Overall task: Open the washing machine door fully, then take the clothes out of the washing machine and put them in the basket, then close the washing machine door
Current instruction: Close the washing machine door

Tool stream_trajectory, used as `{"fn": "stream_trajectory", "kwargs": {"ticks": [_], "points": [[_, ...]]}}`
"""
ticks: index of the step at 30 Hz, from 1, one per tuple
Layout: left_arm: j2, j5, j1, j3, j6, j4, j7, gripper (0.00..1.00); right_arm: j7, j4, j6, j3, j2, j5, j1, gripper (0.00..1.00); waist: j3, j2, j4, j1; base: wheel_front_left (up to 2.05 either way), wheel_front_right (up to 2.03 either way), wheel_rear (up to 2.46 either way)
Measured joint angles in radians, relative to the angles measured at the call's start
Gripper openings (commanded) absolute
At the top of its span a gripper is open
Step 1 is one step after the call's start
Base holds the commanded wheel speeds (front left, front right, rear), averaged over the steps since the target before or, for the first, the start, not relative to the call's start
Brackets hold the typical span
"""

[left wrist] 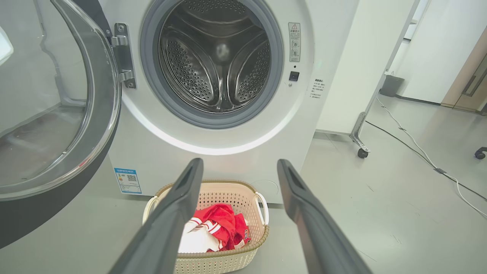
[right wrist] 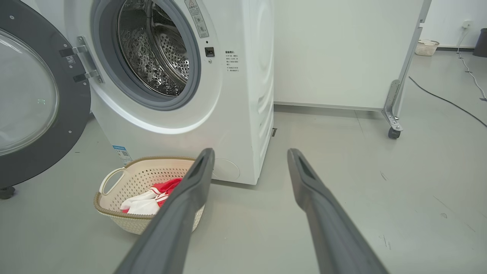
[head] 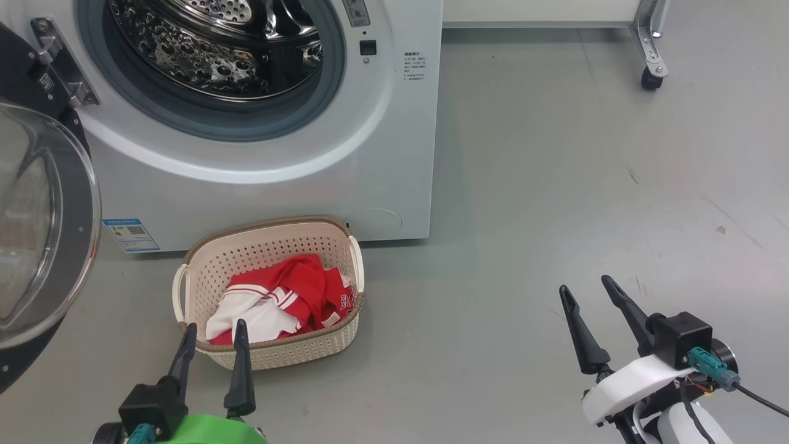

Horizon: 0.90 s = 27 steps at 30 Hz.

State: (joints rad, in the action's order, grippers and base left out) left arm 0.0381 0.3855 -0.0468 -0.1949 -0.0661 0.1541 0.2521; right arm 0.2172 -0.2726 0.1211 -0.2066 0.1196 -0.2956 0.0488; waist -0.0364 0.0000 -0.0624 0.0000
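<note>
My left hand (head: 215, 325) and right hand (head: 585, 285) stand open, empty; a push may skid off the glossy washing machine door (head: 43, 228), leaving it ajar.

A grey floor (head: 555, 216) is seen, marked with faint scuffs. To the right, a white partition panel (right wrist: 335, 53) is carried on a metal leg (right wrist: 393, 99) with a black caster (right wrist: 393, 133). Farther right, cables (left wrist: 414, 144) are laid across the floor, and a dark bin (left wrist: 391, 85) is set far back.
</note>
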Motion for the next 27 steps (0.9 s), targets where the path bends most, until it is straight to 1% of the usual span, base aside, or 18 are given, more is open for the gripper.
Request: {"fn": "stream_trajectory", "kwargs": {"ticks": [5, 12, 18, 20, 27], "points": [[0.000, 0.000, 0.002, -0.025, -0.001, 0.000, 0.000, 1.00, 0.001, 0.002, -0.002, 0.011, 0.007, -0.005, 0.001, 1.00, -0.005, 0.0000, 0.013, 0.0000, 0.00, 0.00, 0.00], [0.001, 0.001, 0.004, -0.035, -0.004, -0.001, 0.000, 1.00, 0.001, 0.014, -0.002, 0.003, 0.013, -0.005, 0.000, 1.00, -0.022, 0.0000, 0.061, 0.0000, 0.00, 0.00, 0.00], [0.001, 0.003, 0.005, -0.038, -0.009, -0.006, 0.000, 1.00, 0.001, 0.040, -0.001, -0.015, 0.026, -0.003, 0.000, 1.00, -0.045, 0.0000, 0.118, 0.0000, 0.00, 0.00, 0.00], [0.001, 0.009, 0.006, -0.038, -0.018, -0.007, 0.000, 1.00, 0.001, 0.046, 0.000, -0.021, 0.030, -0.002, 0.001, 1.00, -0.055, 0.0000, 0.141, 0.0000, 0.00, 0.00, 0.00], [0.001, 0.010, 0.020, -0.037, -0.027, -0.015, 0.000, 1.00, 0.001, 0.061, 0.000, -0.049, 0.038, 0.001, 0.017, 1.00, -0.082, 0.0000, 0.231, 0.0000, 0.00, 0.00, 0.00]]}}
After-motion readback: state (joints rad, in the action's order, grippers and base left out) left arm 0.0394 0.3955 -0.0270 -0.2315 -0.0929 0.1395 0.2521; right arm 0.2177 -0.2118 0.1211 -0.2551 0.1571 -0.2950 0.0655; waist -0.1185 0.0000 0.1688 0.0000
